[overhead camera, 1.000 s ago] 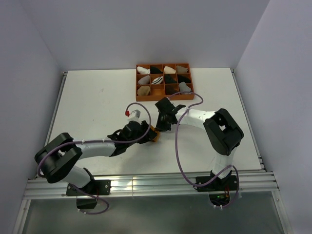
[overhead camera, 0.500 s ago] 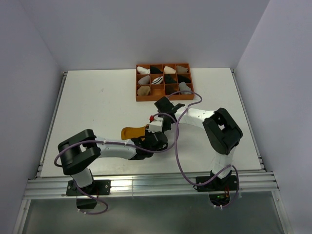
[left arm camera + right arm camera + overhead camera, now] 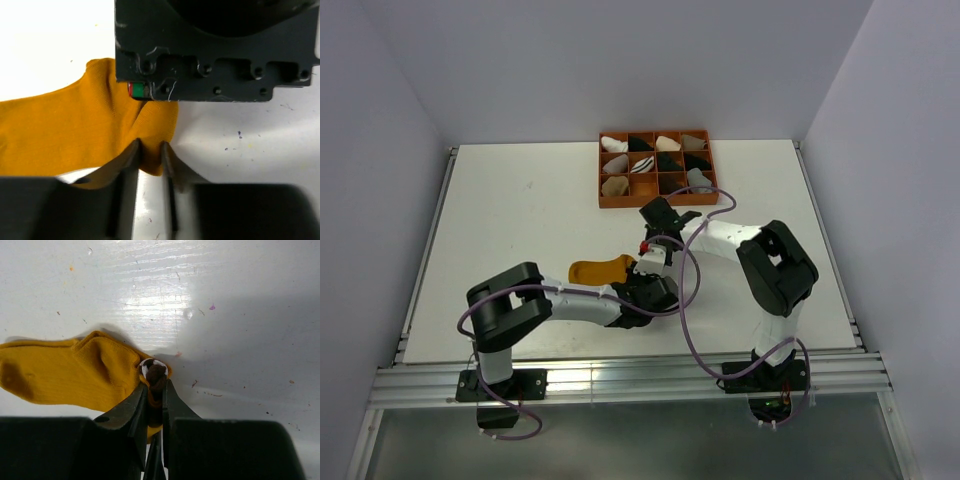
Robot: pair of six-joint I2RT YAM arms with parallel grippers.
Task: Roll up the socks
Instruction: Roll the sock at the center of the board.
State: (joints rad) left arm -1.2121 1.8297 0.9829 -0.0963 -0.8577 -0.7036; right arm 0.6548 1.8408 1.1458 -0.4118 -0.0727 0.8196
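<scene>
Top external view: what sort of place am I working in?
Probably a lab test cell, not a home: a white table walled by plain pale panels, an aluminium rail along its near edge, and an orange divided tray of sock bundles.

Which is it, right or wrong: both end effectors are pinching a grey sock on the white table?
Wrong in one way: the sock is mustard-yellow, not grey, as both wrist views show. The left end effector and the right end effector are indeed both pinching it on the white table.
</scene>
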